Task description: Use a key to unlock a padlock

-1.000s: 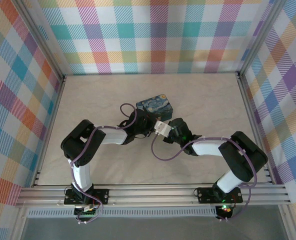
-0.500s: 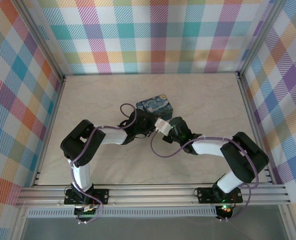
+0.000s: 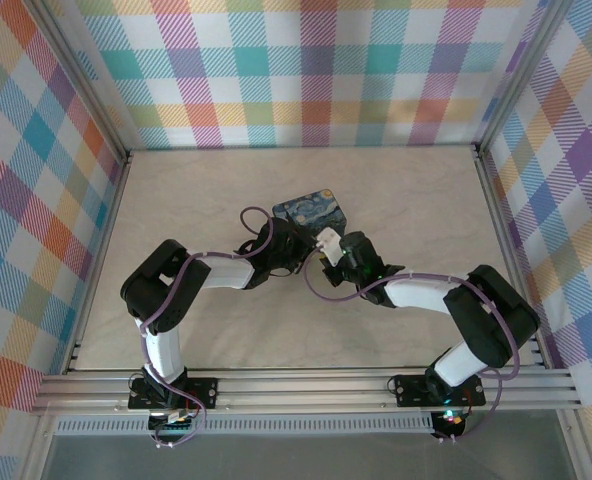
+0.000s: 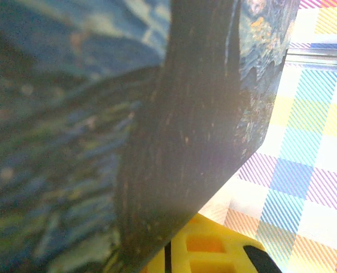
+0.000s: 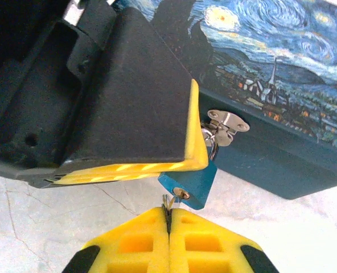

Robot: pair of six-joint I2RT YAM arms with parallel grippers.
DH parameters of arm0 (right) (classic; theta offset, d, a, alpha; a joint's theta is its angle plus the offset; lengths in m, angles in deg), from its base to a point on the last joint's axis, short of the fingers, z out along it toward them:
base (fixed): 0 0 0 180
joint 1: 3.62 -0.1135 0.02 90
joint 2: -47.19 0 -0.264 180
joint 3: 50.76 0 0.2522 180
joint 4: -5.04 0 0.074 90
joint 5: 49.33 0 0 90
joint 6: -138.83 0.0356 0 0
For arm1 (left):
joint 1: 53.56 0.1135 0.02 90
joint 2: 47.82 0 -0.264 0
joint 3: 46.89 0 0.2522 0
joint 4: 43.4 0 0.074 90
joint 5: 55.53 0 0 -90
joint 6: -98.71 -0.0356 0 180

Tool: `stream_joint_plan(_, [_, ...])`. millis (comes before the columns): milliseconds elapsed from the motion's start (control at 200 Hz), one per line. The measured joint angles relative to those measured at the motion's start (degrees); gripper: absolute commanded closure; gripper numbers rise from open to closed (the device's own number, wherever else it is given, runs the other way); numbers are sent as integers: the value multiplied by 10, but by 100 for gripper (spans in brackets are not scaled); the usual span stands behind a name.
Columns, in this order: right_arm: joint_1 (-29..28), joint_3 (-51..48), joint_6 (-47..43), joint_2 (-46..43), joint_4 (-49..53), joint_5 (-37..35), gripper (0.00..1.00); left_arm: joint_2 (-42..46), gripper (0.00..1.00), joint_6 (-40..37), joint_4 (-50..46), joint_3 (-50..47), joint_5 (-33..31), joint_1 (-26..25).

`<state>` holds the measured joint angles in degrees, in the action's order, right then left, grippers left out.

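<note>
The right claw is pinched tight on the key, whose tip sits just beside the keyhole of the padlock. The padlock hangs from the clasp of the painted tin near the middle of the surface. I'd worry that a push slightly off line makes the thin key twist in the pinch or skid off, since the padlock can swing and the left claw, shut narrow with 1 finger against the padlock's top, may not truly grip it. The surface is pale and marbled, so the tin might slide, and bright plaid walls close in 3 sides.
</note>
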<state>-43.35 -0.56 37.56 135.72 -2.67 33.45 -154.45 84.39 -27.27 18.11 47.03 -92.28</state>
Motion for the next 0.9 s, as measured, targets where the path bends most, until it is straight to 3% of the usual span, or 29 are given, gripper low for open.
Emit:
stream_joint_plan(260, [15, -11, 107, 9, -39, 44, 100, 0, 100, -1, -9, 0, -4, 0])
stream_joint_plan(670, [25, -15, 180, 30, -61, 75, 100, 4, 72, -11, -19, -4, -13, 0])
stream_joint_plan(900, [38, -17, 205, 47, -65, 88, 100, 37, 62, -29, -59, -5, -11, -1])
